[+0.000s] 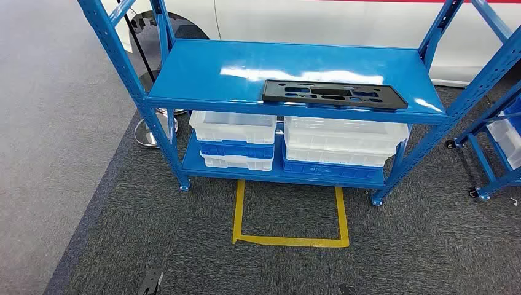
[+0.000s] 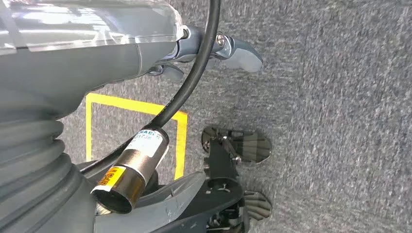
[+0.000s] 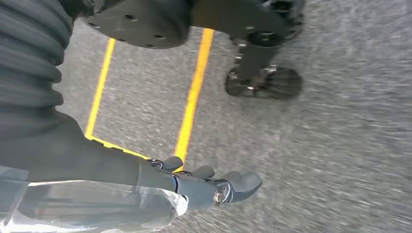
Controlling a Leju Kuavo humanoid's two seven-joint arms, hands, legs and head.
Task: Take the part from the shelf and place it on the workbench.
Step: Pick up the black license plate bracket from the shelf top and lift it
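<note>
1. The part [image 1: 334, 94], a flat black plate with cut-out slots, lies on the top board of the blue shelf [image 1: 203, 74], close to the board's front edge and toward its right side. Neither hand touches it.
2. The left hand [image 2: 214, 51] hangs over the grey carpet [image 2: 340, 121]. Its thumb and darker fingers stretch out loosely, apart from one another, and nothing is held in them.
3. Beneath the left hand, on the carpet, lies the corner of a yellow tape outline [image 2: 180, 141]. A black cable [image 2: 194, 77] runs across the wrist, beside the hand, to a metal cylinder bearing a yellow label [image 2: 133, 172].
4. The right hand [image 3: 214, 187] also hangs over the carpet, with its fingers extended and slightly spread and nothing between them. The picture is blurred.
5. A strip of the yellow tape passes just behind the right hand's fingers.
6. In the head view, the yellow outline [image 1: 289, 239] is marked on the carpet in front of the shelf, and the part lies well beyond it, up on the top board.
7. On the shelf's lower board, under the part, stand stacked white and blue bins [image 1: 233, 126].
8. A second blue rack [image 1: 491, 153] stands off to the right side of the shelf.
</note>
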